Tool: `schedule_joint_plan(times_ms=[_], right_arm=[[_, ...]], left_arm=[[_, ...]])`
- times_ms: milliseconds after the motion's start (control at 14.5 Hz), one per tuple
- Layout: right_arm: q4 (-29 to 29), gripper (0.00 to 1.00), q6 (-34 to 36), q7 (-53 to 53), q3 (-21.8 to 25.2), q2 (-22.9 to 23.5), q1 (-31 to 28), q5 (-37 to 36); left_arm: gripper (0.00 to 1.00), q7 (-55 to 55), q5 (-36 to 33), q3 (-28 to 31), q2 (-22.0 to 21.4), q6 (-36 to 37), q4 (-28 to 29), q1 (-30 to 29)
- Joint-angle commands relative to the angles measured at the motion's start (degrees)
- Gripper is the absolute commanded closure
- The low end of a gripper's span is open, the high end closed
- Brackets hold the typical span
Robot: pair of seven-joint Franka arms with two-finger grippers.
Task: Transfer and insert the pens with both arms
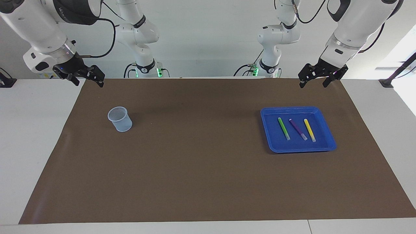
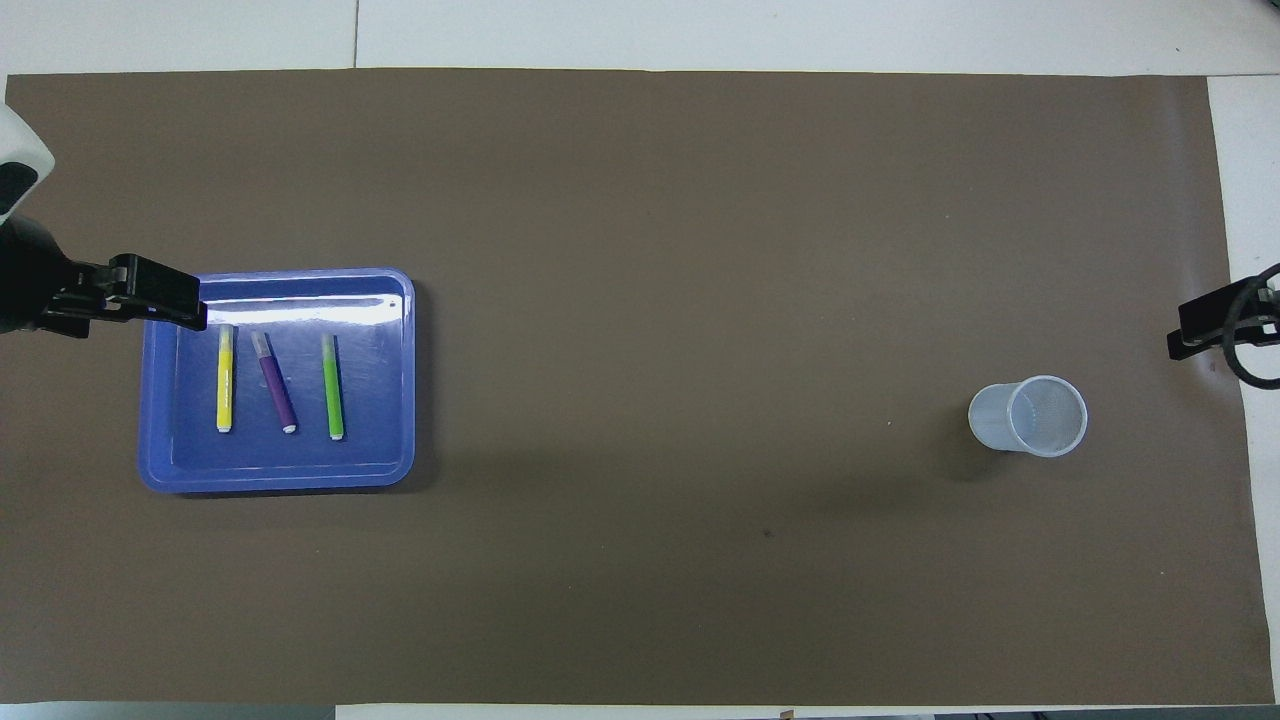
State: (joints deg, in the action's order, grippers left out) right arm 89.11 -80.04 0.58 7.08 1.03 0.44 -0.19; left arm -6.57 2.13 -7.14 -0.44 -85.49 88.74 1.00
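Three pens lie side by side in a blue tray [image 1: 302, 149] toward the left arm's end of the table: green [image 1: 283, 128], purple [image 1: 298, 129] and yellow [image 1: 309, 130]. In the overhead view they are the yellow [image 2: 226, 378], purple [image 2: 275, 385] and green [image 2: 332, 385] pens in the tray [image 2: 280, 480]. My left gripper [image 1: 313, 85] hangs open and empty in the air over the mat's edge by the tray; one finger [image 2: 160, 305] shows overhead. My right gripper [image 1: 89, 84] hangs open and empty over the mat's corner at the right arm's end; it also shows overhead [image 2: 1210, 330].
A translucent pale cup [image 1: 120, 119] stands upright on the brown mat [image 1: 201, 162] toward the right arm's end, seen overhead with its mouth open [image 2: 1030, 416]. Two slimmer white arms with green-lit bases [image 1: 146, 70] stand at the robots' edge.
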Motion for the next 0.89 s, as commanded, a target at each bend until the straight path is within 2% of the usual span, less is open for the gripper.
schedule_joint_plan(times_ms=[0,481,688,825], right_arm=[[0.81,0.0,-0.38,1.01,-0.13,-0.95,-0.35,1.16],[0.81,0.0,-0.38,1.01,-0.13,-0.95,-0.35,1.16],[0.81,0.0,-0.38,1.01,-0.13,-0.95,-0.35,1.16],[0.81,0.0,-0.38,1.01,-0.13,-0.95,-0.35,1.16]], left_arm=[[0.0,-0.11,-0.64,-0.15,0.09,-0.11,-0.14,-0.21],[0.0,0.41,-0.55,0.11,-1.05,-0.82,2.32,-0.56],[0.0,1.46,-0.72,0.29,-3.16,-3.53,6.87,-0.65],[0.0,3.13,-0.72,0.37,-4.91,-5.12,10.47,-2.83]])
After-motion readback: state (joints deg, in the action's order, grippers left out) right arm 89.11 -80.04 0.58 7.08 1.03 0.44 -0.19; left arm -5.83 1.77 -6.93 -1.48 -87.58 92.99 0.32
